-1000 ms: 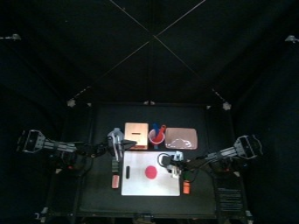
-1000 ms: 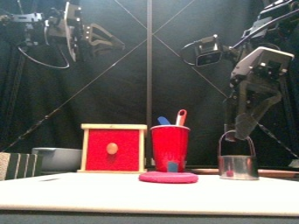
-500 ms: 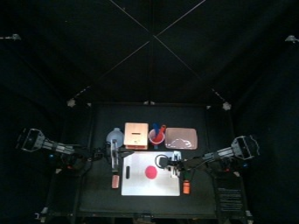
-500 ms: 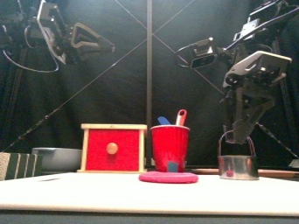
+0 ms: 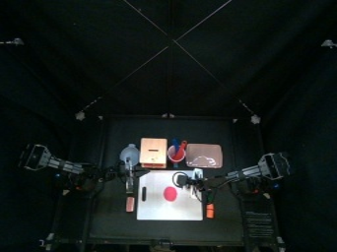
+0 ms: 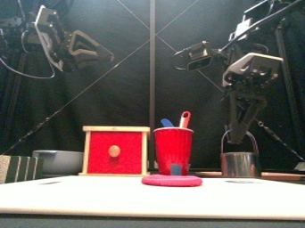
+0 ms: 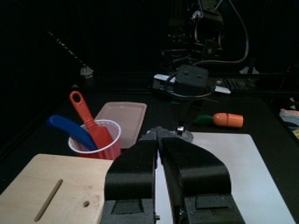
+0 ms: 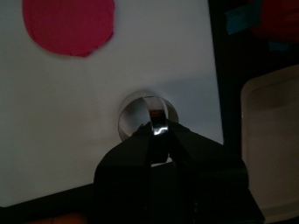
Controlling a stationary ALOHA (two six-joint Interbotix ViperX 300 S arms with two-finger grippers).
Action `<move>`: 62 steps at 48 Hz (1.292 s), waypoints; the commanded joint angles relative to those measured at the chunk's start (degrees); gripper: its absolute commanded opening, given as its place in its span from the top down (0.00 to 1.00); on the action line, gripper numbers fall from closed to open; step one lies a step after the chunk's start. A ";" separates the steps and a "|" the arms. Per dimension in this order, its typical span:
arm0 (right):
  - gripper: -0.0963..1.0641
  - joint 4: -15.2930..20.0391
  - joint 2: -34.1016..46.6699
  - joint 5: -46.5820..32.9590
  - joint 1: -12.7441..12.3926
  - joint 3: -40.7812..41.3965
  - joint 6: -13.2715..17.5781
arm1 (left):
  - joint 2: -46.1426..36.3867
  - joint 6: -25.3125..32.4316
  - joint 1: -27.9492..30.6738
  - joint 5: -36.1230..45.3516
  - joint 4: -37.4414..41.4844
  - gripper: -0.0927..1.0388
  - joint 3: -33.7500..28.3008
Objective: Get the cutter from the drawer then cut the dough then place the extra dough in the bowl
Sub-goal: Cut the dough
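My right gripper (image 6: 241,139) is shut on the wire handle of the round metal cutter (image 6: 240,164). The cutter (image 8: 151,117) stands upright over the right part of the white cutting board (image 5: 156,209), at or just above its surface. A flat red dough disc (image 5: 171,197) lies on the board, left of the cutter and apart from it. The pale wooden box with the red drawer front (image 6: 116,151) is at the back, its drawer closed. The blue-grey bowl (image 5: 128,154) sits left of the box. My left gripper (image 7: 159,140) hangs high at the left, shut and holding nothing.
A red cup (image 6: 174,150) with a blue and a red toy knife stands between the box and the pink tray (image 5: 204,156). An orange toy food (image 7: 222,118) lies off the board's right edge. Another small toy (image 5: 130,204) lies left of the board.
My left arm has come down a little. The right gripper has shifted the cutter slightly on the board's right side.
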 commanded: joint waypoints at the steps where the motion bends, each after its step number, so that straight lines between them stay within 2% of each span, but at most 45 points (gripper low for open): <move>1: 0.43 0.62 -0.26 0.35 0.70 -3.87 0.18 | -0.09 0.00 -0.26 -0.44 -0.70 0.53 -0.62; 8: 0.43 0.97 2.55 0.70 2.02 -9.58 0.09 | -0.09 0.00 -0.26 -0.44 -1.85 0.53 0.00; 18: 0.44 0.62 9.49 5.10 2.46 -18.90 -0.53 | -0.09 0.00 -0.26 -0.44 -3.34 0.53 1.32; 27: 0.44 1.49 13.45 6.50 2.46 -23.64 -4.48 | -0.09 0.09 -0.26 -0.44 -3.87 0.53 1.85; 32: 0.44 3.43 15.21 6.94 2.46 -26.02 -7.12 | -0.09 0.00 -0.26 -0.44 -3.96 0.53 2.11; 43: 0.44 5.01 16.70 7.73 2.11 -27.60 -9.05 | -0.09 0.00 -0.18 -0.44 -5.10 0.53 2.72; 62: 0.44 4.39 17.23 6.86 1.93 -28.21 -9.14 | -0.09 0.00 -0.26 -0.44 -5.54 0.53 2.90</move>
